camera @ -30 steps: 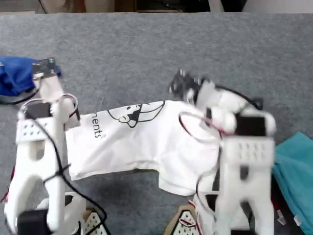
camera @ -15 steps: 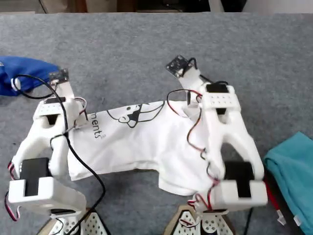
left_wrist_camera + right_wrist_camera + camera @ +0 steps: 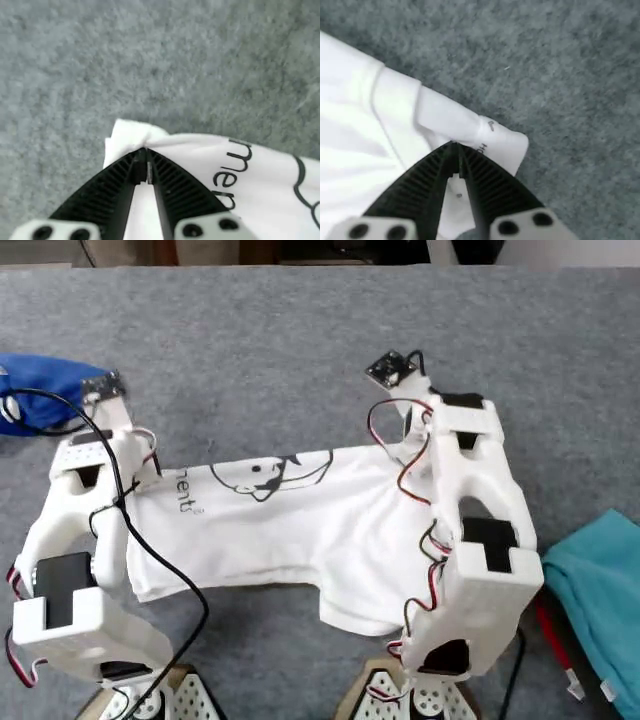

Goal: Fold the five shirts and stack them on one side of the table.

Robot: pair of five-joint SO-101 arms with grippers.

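Note:
A white shirt (image 3: 290,530) with black print lies partly folded across the middle of the grey table. My left gripper (image 3: 145,162) is shut on the white shirt (image 3: 210,165) at its far left corner; in the high view the left gripper (image 3: 150,475) sits at that corner. My right gripper (image 3: 456,150) is shut on the white shirt (image 3: 380,130) at a folded hem with a small label; the high view shows the right gripper (image 3: 408,445) at the shirt's far right corner.
A blue shirt (image 3: 40,390) lies bunched at the table's far left edge. A teal shirt (image 3: 595,580) lies at the right edge. Grey carpet-like cloth (image 3: 250,340) covers the table beyond the white shirt. The arm bases stand at the near edge.
Both arms have swung over the shirt and now hold its far corners. The shirt has shifted slightly left and away, its far edge pulled straighter.

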